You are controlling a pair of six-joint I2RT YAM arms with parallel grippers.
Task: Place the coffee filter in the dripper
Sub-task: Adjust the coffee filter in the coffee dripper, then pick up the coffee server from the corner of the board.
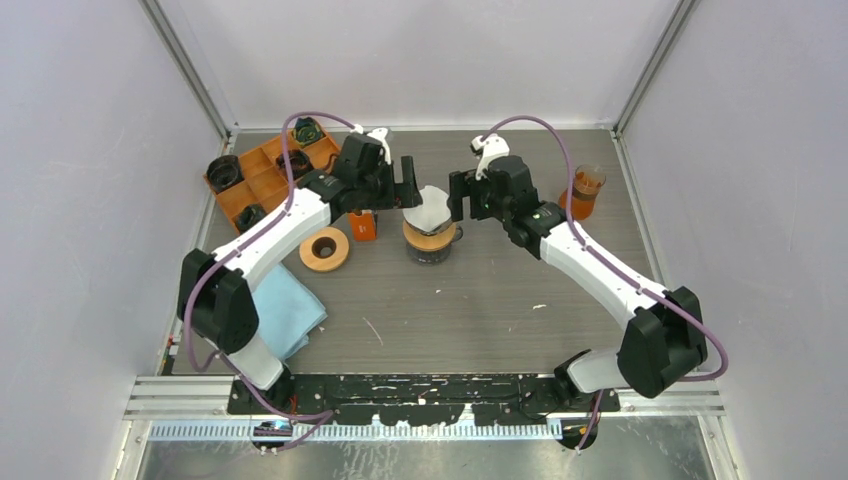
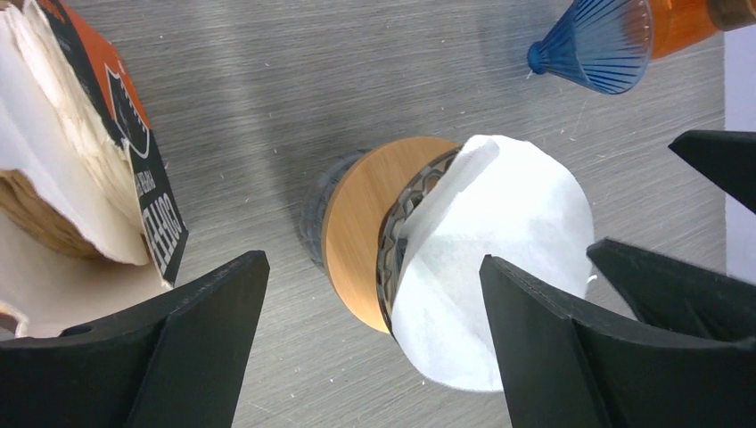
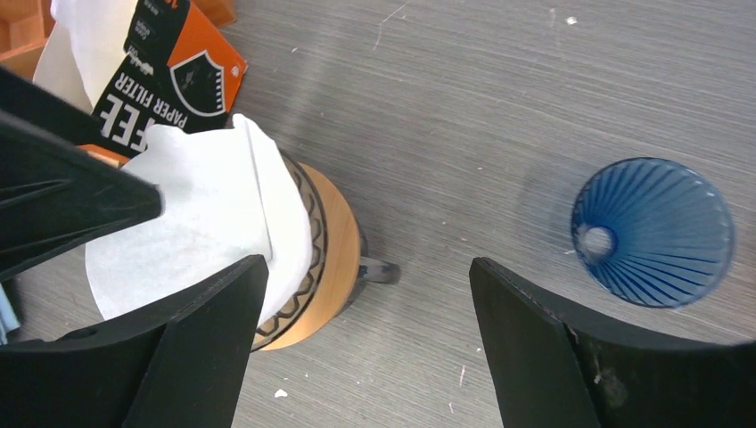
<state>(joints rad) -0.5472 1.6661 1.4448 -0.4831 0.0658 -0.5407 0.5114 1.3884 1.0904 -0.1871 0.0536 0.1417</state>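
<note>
Coffee filter (image 1: 431, 208) in the dripper (image 1: 430, 238), a gripper on each side

The left gripper (image 1: 407, 183) has wide, empty fingers, and its arm reaches in from the left. The white coffee filter sticks up out of the dripper, mid-table (image 1: 480, 300). A soft push down should seat it, I think. The right gripper (image 1: 458, 197) is wide too, leaning in opposite.

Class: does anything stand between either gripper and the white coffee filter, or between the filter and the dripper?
Nothing visible does. The coffee filter already sits on the wood-collared dripper. The left gripper and right gripper flank it, both open, with only air between.
</note>
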